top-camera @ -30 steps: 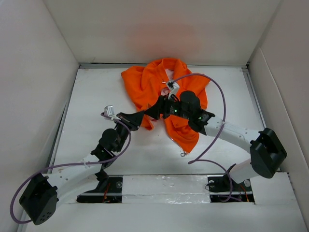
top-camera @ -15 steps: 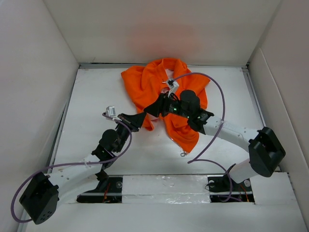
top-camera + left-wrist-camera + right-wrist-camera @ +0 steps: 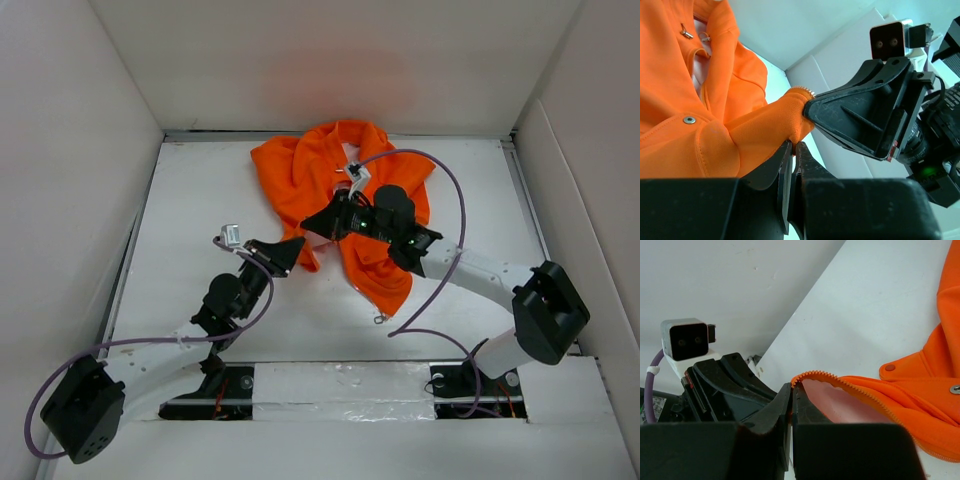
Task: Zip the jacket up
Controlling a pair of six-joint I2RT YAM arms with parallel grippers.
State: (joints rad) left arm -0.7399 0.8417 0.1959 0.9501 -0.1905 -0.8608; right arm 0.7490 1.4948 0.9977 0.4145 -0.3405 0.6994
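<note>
The left gripper (image 3: 793,150) and right gripper (image 3: 791,392), both clamped on the near edge of the jacket (image 3: 300,175), meet seemingly tip to tip; its zipper teeth (image 3: 812,372) run away toward the collar (image 3: 350,130).

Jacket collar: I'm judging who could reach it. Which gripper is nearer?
Right. The right gripper clamps the jacket on the near side of its collar. The left gripper holds fabric beside it, farther from the collar.

From above, the right claw (image 3: 308,226) and right arm (image 3: 470,265) hide the jacket's (image 3: 290,175) middle. Its zipper (image 3: 855,385) seems mostly covered there.
</note>
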